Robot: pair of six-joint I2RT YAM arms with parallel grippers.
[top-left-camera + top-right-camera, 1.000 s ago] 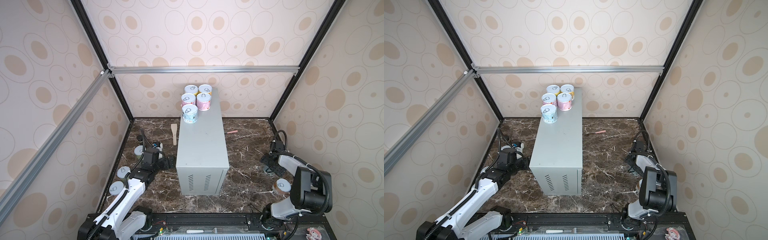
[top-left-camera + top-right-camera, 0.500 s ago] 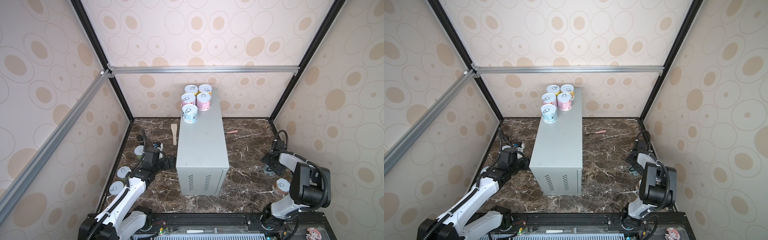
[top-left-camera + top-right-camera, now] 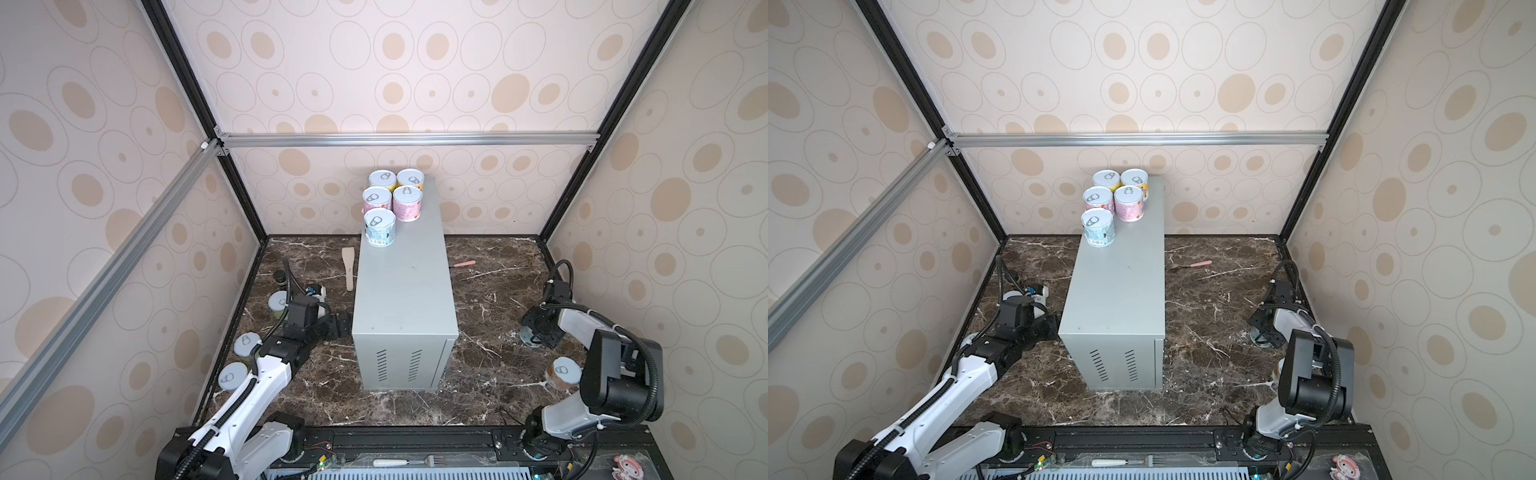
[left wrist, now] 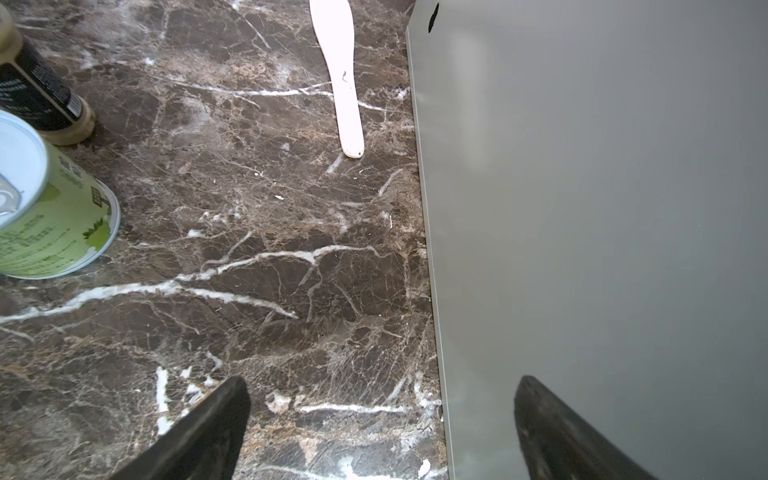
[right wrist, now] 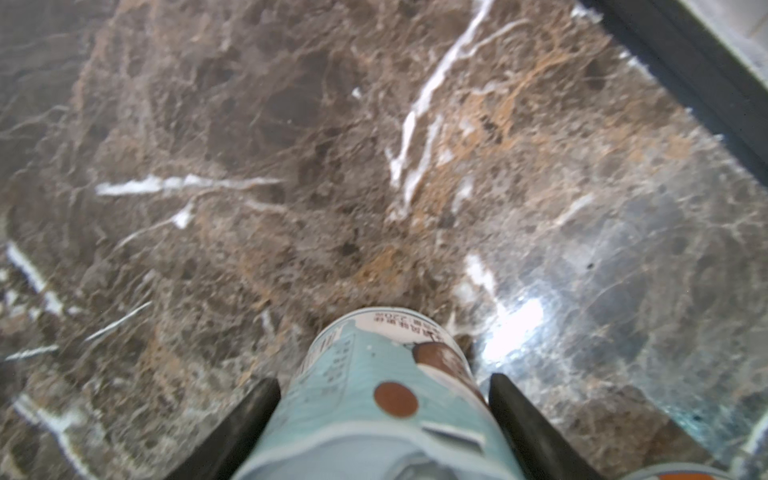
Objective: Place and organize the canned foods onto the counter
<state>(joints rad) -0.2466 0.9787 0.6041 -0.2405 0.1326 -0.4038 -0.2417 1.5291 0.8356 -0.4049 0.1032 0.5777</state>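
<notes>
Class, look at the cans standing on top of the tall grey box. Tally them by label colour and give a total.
Yellow cans: 2
Pink cans: 2
Light blue can: 1
Total on the counter: 5

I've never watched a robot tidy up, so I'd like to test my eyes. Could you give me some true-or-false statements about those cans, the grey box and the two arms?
1. Five cans stand on the grey box. True.
2. The left gripper holds a can. False: it is open and empty, beside the box.
3. The right gripper has a blue can between its fingers. True.
4. The spatula lies on the box. False: it lies on the marble floor beside it.
</notes>
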